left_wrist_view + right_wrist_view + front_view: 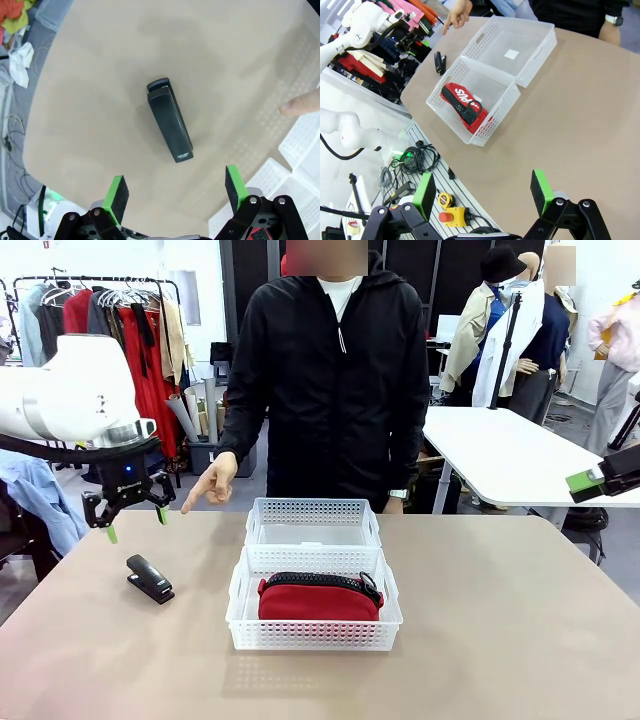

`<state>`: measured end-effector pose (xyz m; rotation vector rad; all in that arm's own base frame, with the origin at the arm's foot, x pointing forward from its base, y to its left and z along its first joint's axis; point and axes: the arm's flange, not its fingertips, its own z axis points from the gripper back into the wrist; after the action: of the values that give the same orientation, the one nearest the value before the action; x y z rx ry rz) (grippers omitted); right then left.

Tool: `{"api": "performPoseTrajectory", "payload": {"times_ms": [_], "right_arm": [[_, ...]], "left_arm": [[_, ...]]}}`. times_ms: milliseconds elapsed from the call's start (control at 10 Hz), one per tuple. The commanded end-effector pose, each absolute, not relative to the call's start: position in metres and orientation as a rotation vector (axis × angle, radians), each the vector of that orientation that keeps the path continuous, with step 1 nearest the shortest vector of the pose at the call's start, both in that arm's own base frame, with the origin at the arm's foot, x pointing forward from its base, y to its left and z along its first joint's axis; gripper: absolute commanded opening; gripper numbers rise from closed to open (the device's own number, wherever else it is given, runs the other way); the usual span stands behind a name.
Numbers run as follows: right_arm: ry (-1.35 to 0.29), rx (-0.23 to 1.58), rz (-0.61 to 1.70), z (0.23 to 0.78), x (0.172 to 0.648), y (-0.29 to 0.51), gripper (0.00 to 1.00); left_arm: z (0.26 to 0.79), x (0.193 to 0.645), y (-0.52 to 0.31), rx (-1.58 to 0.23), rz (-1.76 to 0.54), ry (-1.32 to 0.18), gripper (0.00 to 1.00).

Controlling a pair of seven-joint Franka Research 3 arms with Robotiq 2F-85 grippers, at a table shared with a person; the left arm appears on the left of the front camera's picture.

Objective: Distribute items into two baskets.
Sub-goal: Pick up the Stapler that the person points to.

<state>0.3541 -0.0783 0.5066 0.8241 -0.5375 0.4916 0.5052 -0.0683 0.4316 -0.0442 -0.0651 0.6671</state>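
The small black stapler (149, 578) (170, 122) lies flat on the tan table, left of the baskets. My left gripper (137, 525) (175, 192) hovers open above it, its green fingertips apart and holding nothing. The red pouch (318, 598) (465, 102) lies in the nearer white basket (315, 635) (500, 107). Behind it, touching, the farther white basket (312, 510) (540, 55) holds only a small white label. My right gripper (598, 480) (482, 192) is open, high off the table's right side. The stapler (439, 62) also appears small in the right wrist view.
A person in a black jacket stands at the far edge; one hand (210, 485) (457, 12) points down toward the stapler's side, its fingertip (300, 102) near the basket corner. Cables and a red stop button (451, 216) lie below the table's edge. A white table (510, 455) stands back right.
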Motion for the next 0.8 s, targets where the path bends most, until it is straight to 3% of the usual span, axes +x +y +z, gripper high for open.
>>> {"api": "performPoseTrajectory", "payload": {"times_ms": [0,700], "right_arm": [[-0.564,0.844,0.5,0.508,0.357,-0.077,1.0],[-0.564,0.844,0.5,0.508,0.357,-0.077,1.0]], "left_arm": [[0.416,0.518,-0.073,-0.029,0.718,-0.07,1.0],[0.354,0.525,-0.074,-0.02,0.81,-0.032,1.0]]}}
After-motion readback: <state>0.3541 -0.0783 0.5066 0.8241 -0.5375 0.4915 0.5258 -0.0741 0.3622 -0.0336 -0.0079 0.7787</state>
